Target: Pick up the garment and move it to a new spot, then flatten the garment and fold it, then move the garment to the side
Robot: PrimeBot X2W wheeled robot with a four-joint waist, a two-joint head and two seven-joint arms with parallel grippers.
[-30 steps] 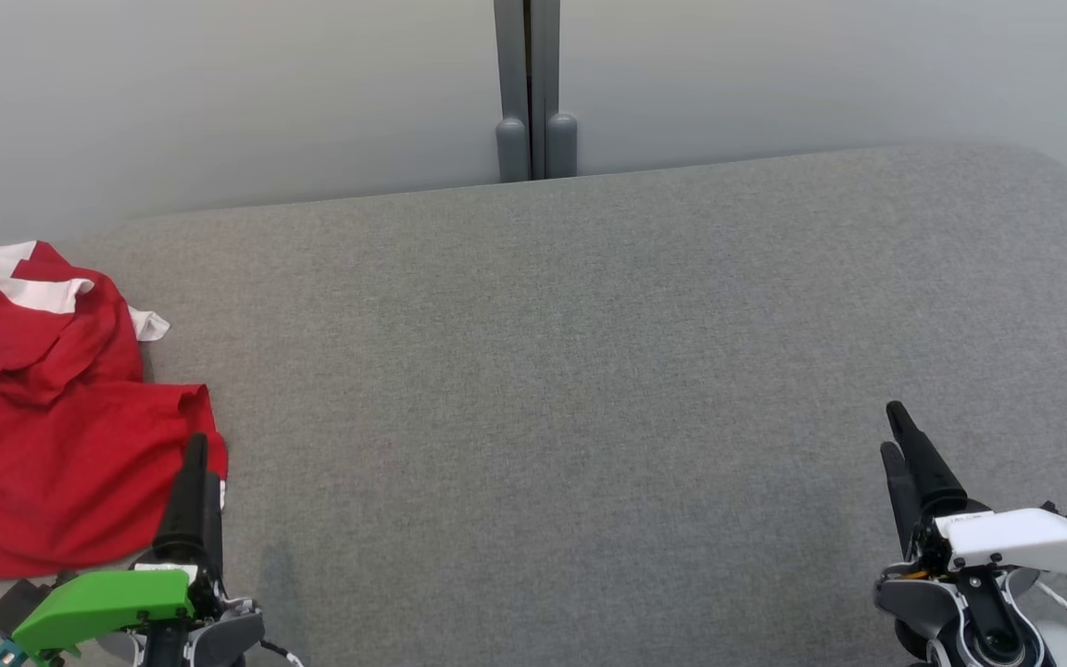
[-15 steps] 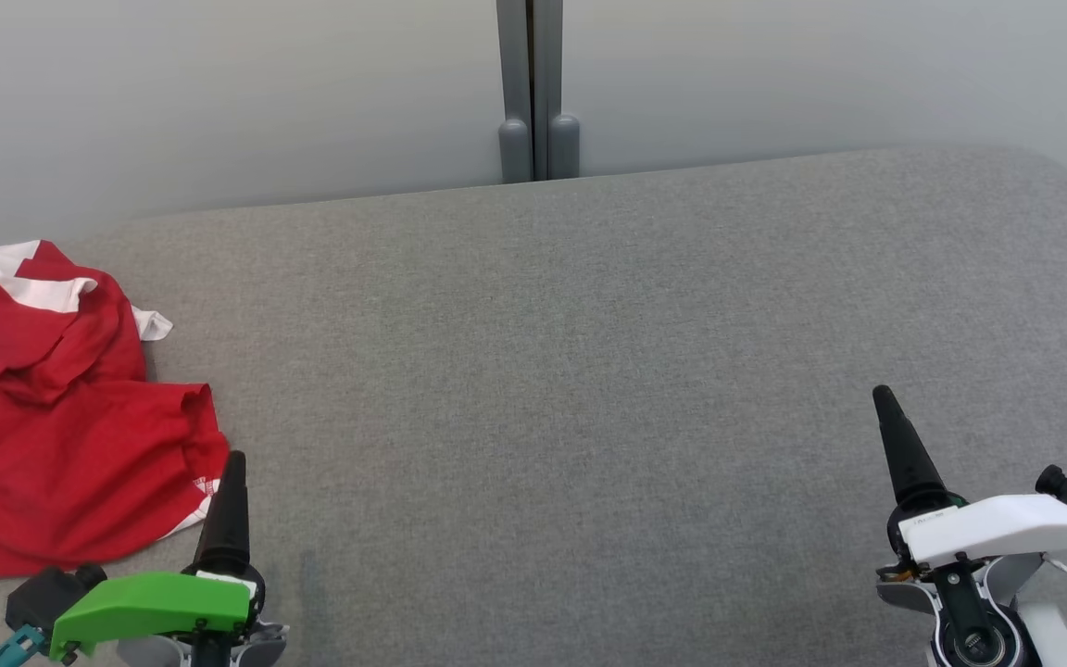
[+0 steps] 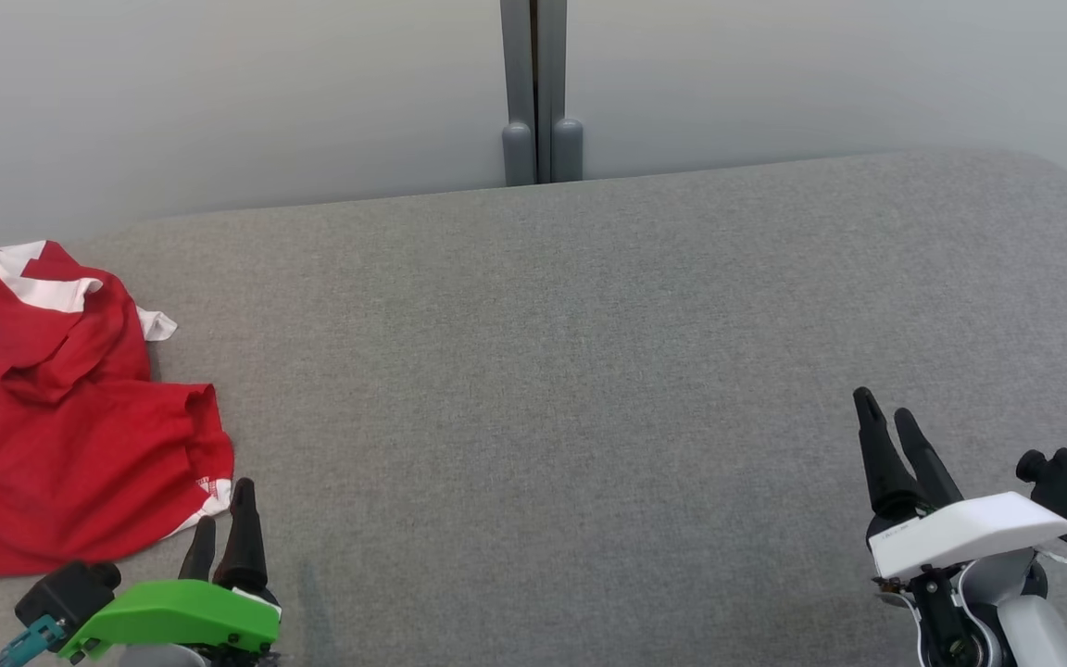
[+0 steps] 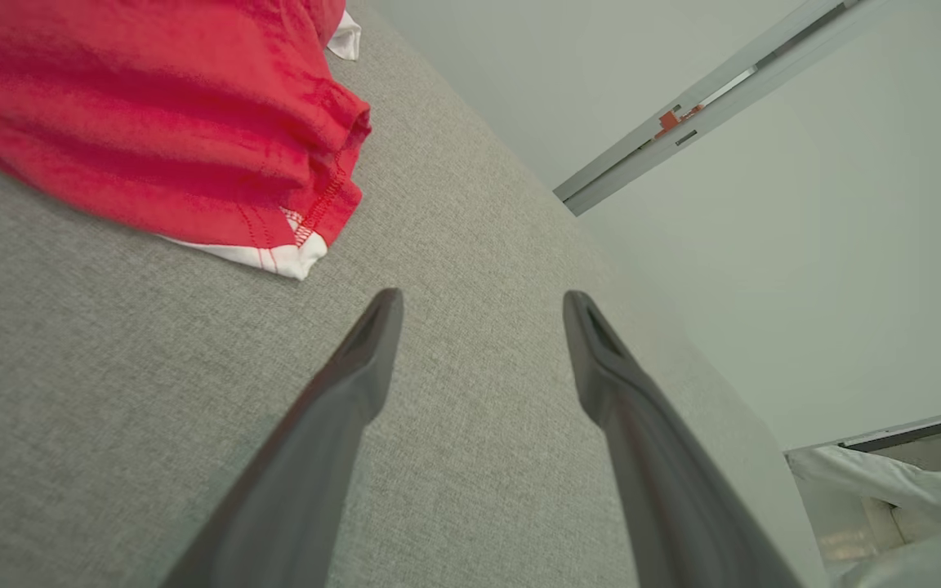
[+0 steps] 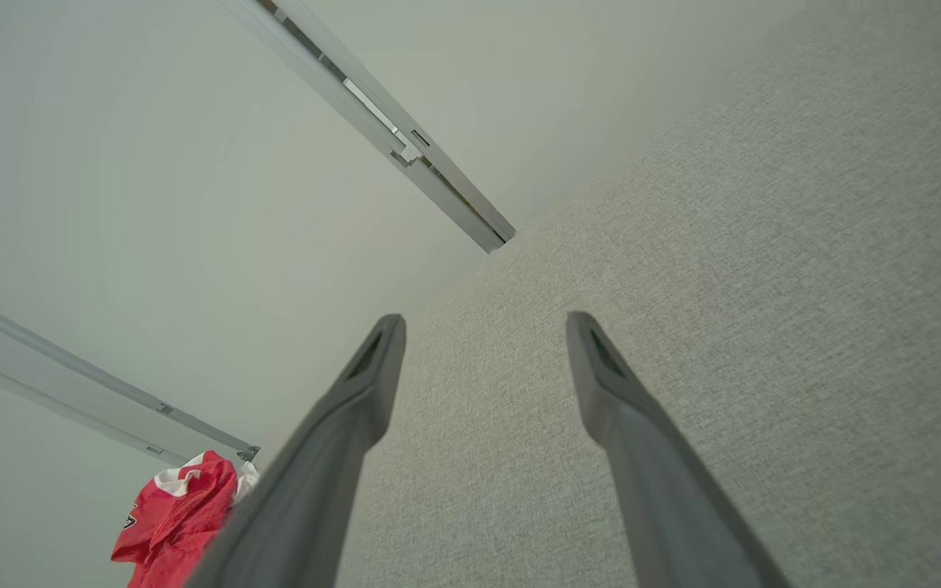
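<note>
Your garment (image 3: 61,435), a red shirt with white trim, lies crumpled at the 9 o'clock edge of the grey padded table (image 3: 543,371). Part of it runs past the left border of the head view. Its collar end points toward 12 o'clock, and a white-edged hem corner (image 3: 211,500) points toward 5 o'clock.

Your left gripper (image 3: 223,505) sits at 7 o'clock under a green wrist cover (image 3: 172,616). Its two fingers are apart and hold nothing. The hem corner lies just beside the fingertips, at about 11 o'clock from them. In the left wrist view a strip of grey table shows between the tips and the cloth, so they are not touching.

Your right gripper (image 3: 884,406) is at 4 o'clock under a white wrist cover (image 3: 960,528), well apart from the shirt. Its fingers are also spread and hold nothing. In the right wrist view the shirt is a small red patch at 7 o'clock.

At 12 o'clock a grey vertical post (image 3: 541,93) runs up a pale wall (image 3: 219,93) just behind the table's far edge.
</note>
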